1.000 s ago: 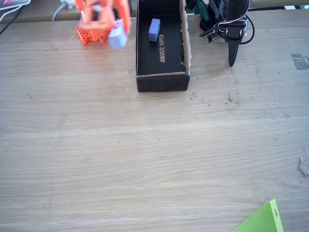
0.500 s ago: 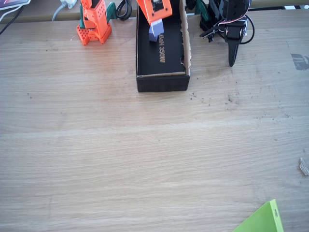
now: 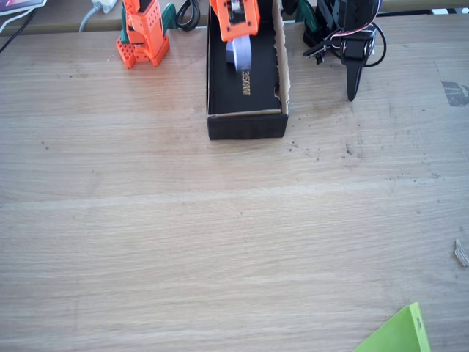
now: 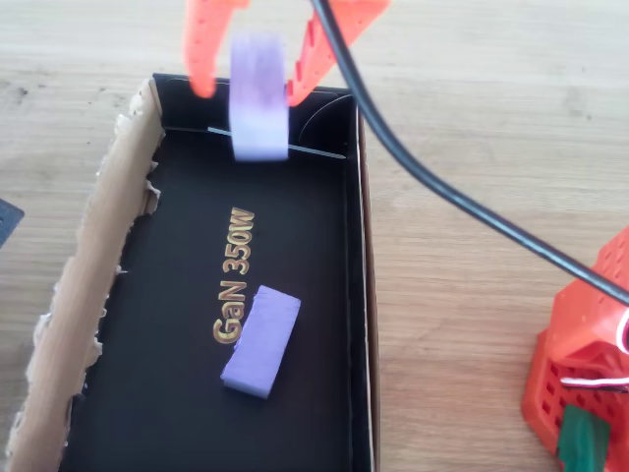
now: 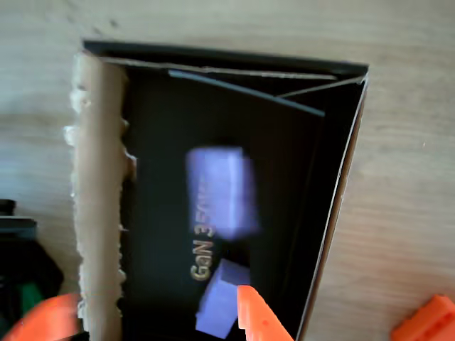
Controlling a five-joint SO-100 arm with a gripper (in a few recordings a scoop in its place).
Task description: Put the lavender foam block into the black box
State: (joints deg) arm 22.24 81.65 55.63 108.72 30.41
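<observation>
A green sheet point(image 3: 399, 334) lies at the near corner of the wooden bench point(image 3: 220, 235). Farther back stands the black box point(image 3: 245, 125), its torn brown edge on the left in the fixed view. A slim lavender block point(image 4: 261, 341) lies flat on the box floor beside the gold lettering. Above the box's far end hangs the orange tool point(image 4: 249, 93), its fingers point(image 4: 201, 49) spread wide. The lavender foam block point(image 4: 258, 93) shows blurred between them, touching neither, over the box interior. The orange arm base point(image 3: 143, 37) stands behind, left of the box
</observation>
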